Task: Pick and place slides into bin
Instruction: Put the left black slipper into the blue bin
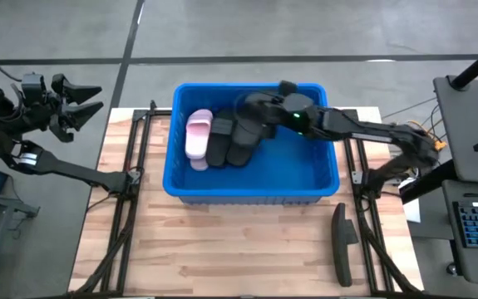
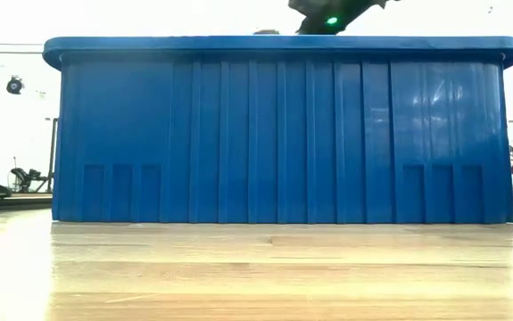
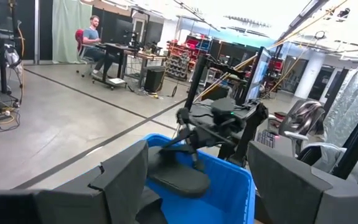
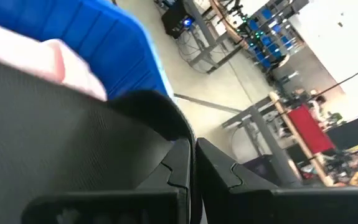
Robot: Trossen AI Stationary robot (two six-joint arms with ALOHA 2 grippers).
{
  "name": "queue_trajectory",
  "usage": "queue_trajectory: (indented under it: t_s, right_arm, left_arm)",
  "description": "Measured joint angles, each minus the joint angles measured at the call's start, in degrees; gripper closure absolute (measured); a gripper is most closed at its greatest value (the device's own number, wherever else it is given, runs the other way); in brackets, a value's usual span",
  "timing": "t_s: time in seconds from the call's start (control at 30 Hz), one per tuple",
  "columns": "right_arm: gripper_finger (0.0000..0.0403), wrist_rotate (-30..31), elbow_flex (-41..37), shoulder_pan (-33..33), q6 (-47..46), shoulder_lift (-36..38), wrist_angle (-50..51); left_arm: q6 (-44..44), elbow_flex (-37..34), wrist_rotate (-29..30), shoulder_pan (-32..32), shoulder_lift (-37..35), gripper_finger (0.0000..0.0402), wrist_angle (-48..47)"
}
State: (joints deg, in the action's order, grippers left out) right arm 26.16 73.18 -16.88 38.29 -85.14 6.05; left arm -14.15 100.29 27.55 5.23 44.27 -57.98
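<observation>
The blue bin stands mid-table and fills the low view. In it lies a pale pink pair of slides at its left, with black slides beside it. My right gripper reaches over the bin from the right and is shut on a black slide. My left gripper is open and empty, off the table's far left corner. My right gripper pinches the black slide between its two fingers, which stand almost together on a thin dark part. Which part that is, I cannot tell. The fingers come at it from the side. The slide hangs about level over the inside of the bin.
A long dark thing, perhaps another black slide on its side, lies by the table's right rail near the front. Bare wood spreads in front of the bin. A person sits at a desk far behind.
</observation>
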Motion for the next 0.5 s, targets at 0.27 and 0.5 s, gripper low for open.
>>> queue_trajectory:
  t_s: [0.27,0.5]
  right_arm:
    - [0.0394,0.0,-13.9,0.7,-3.6,13.8,5.8]
    - [0.0394,0.0,-23.4,0.7,-3.9,16.9,5.8]
  left_arm:
    - [-0.4,0.0,0.4,0.0,0.1,0.0142,0.0]
    - [-0.5,0.0,1.6,0.0,0.2,0.0142,0.0]
